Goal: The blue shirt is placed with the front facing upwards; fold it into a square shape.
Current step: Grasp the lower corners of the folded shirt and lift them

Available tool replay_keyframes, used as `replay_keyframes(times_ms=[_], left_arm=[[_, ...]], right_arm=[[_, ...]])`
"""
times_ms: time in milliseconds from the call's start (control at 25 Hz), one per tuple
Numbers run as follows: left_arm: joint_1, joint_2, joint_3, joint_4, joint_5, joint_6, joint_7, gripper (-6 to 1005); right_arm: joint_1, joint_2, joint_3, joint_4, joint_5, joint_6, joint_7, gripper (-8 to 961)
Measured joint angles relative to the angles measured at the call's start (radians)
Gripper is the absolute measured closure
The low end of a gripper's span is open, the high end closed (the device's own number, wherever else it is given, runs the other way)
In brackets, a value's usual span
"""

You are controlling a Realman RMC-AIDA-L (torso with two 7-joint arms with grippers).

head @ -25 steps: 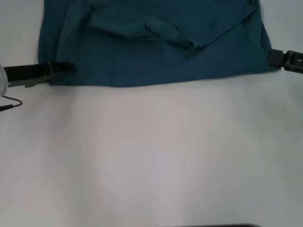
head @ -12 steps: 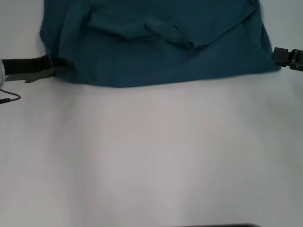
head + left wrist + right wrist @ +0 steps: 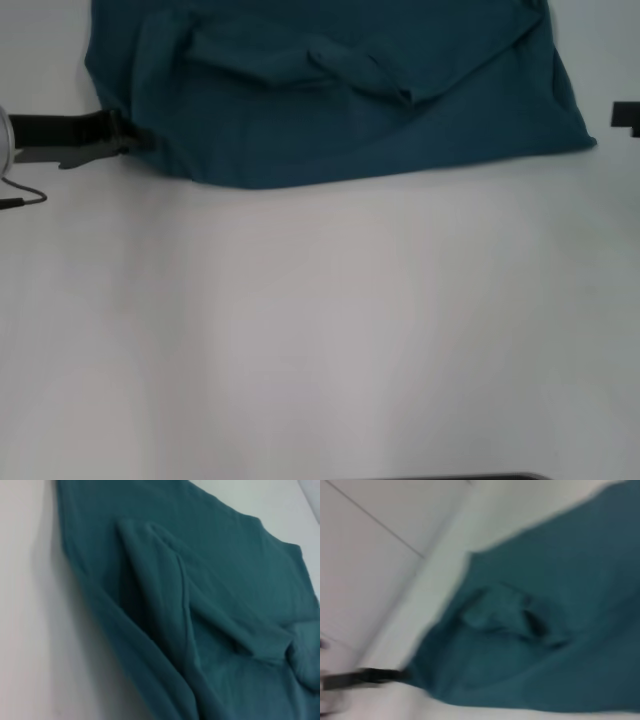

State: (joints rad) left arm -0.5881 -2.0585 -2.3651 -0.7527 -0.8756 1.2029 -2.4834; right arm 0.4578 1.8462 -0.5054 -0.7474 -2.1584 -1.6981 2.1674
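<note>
The left end effector (image 3: 135, 138) sits at the left edge of the blue shirt (image 3: 340, 100), its tips closed on the fabric hem. The right end effector (image 3: 625, 116) is only partly in view, clear of the shirt's right corner; its finger state cannot be determined. The shirt lies bunched with folds on the far part of the white surface (image 3: 320, 340).

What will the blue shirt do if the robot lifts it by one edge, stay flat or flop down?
Probably flop. The blue shirt already bunches into soft folds near its middle, so it looks limp, not stiff. It likely drapes and sags from wherever it is pinched. The left end effector sits at its edge, where cloth may drag along the table.
</note>
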Motion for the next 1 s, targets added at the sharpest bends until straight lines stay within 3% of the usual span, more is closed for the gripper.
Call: replay_keyframes(times_ms=[240, 600, 1000], left_arm=[[-0.03, 0.01, -0.003, -0.002, -0.005, 0.068, -0.018, 994], [-0.053, 0.024, -0.01, -0.018, -0.008, 0.131, -0.053, 993], [-0.056, 0.024, -0.022, -0.02, -0.01, 0.123, -0.053, 993]], right_arm=[[0.09, -0.008, -0.002, -0.049, -0.175, 0.086, 0.095, 28], [0.164, 0.046, -0.061, -0.039, -0.312, 0.249, 0.126, 28], [0.178, 0.056, -0.088, 0.049, -0.353, 0.395, 0.148, 28]])
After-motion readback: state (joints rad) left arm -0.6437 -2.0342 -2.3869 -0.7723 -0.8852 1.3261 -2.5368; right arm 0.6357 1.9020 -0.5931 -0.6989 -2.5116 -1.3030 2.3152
